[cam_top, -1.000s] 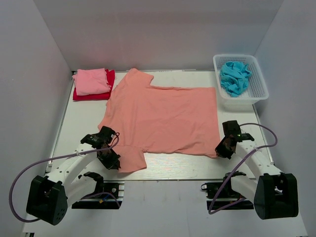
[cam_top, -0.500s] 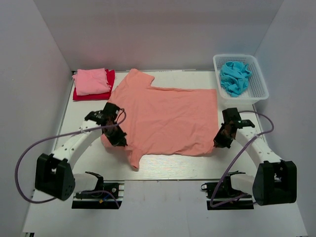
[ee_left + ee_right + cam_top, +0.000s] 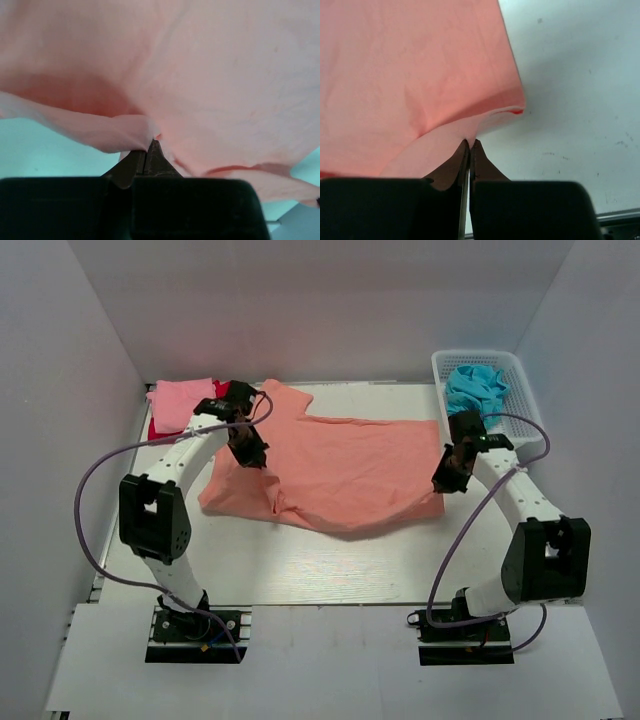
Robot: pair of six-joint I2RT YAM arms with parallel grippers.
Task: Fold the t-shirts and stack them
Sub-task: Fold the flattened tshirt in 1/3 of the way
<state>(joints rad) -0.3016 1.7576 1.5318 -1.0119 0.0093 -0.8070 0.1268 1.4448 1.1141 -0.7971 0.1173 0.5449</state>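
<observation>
A large salmon-orange t-shirt (image 3: 340, 475) lies across the middle of the table, its near half lifted and folding toward the back. My left gripper (image 3: 250, 452) is shut on the shirt's left edge (image 3: 125, 132), over the shirt's left part. My right gripper (image 3: 446, 480) is shut on the shirt's right corner (image 3: 470, 131), above the right edge. A folded light pink t-shirt (image 3: 180, 400) rests on a red t-shirt (image 3: 158, 428) at the back left. A crumpled turquoise-blue t-shirt (image 3: 475, 385) sits in the basket.
A white lattice basket (image 3: 525, 390) stands at the back right corner, just behind my right arm. Grey walls close in the table on the left, back and right. Purple cables loop from both arms over the table's sides.
Both grippers have carried the shirt's near edge away from the front of the table toward the back. The near sleeve and hem have risen off the table and folded over.
</observation>
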